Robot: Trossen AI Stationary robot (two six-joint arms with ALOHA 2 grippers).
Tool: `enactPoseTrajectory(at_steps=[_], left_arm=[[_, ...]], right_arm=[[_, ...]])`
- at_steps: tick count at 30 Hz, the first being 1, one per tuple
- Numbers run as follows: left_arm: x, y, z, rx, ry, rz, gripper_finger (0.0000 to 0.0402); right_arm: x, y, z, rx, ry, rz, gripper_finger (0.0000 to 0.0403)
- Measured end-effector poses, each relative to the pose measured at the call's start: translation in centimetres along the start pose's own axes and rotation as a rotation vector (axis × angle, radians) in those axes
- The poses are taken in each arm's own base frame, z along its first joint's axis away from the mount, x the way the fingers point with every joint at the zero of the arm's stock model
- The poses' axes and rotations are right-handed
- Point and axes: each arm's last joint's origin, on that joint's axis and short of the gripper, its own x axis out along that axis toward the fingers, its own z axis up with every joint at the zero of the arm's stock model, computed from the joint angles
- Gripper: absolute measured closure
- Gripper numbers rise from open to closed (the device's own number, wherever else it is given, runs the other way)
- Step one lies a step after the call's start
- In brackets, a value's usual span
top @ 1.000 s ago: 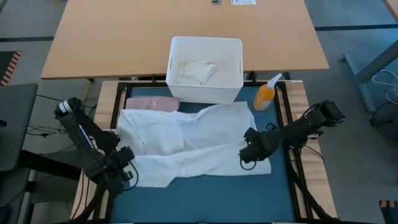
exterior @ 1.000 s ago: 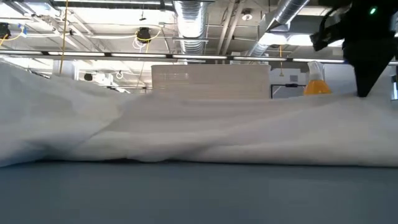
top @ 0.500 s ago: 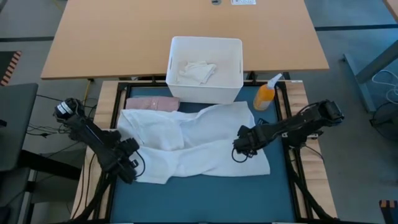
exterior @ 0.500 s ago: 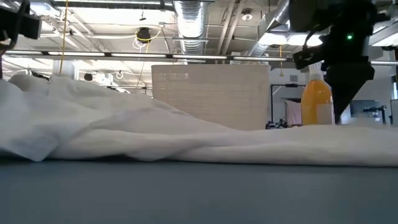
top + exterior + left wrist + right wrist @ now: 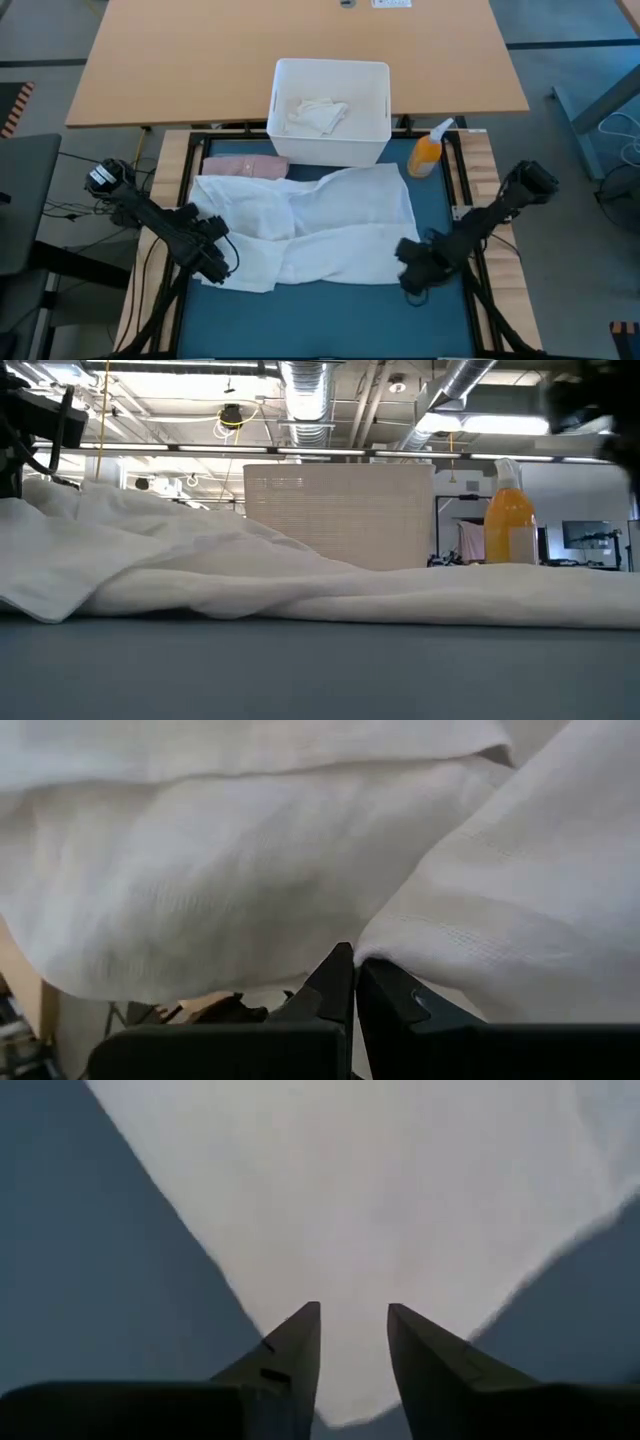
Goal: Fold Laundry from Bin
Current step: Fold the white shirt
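Thin, limp white cloth spread across the teal mat before the bin, likely light and slippery, best pinched at corners; left claw clamped on its near-left edge, right claw parted just off its near-right corner.

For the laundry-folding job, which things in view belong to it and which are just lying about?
Part of the job:
- large white cloth spread on the mat
- folded dusty pink garment
- white rectangular plastic bin holding crumpled white cloth

Lying about:
- orange spray bottle
- teal-blue table mat
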Motion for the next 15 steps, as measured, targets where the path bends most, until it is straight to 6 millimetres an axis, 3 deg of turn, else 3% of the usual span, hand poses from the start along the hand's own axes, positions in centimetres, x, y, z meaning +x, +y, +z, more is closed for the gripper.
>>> enactPoseTrajectory(at_steps=[5, 15], left_arm=[[0.1, 0.1, 0.2, 0.041, 0.030, 0.000, 0.0401], [-0.1, 0.7, 0.8, 0.050, 0.059, 0.021, 0.0401]], right_arm=[[1.7, 1.5, -3.4, 0.132, -0.054, 0.085, 0.0286], [6.1, -0.3, -6.1, 0.184, -0.108, 0.046, 0.0328]])
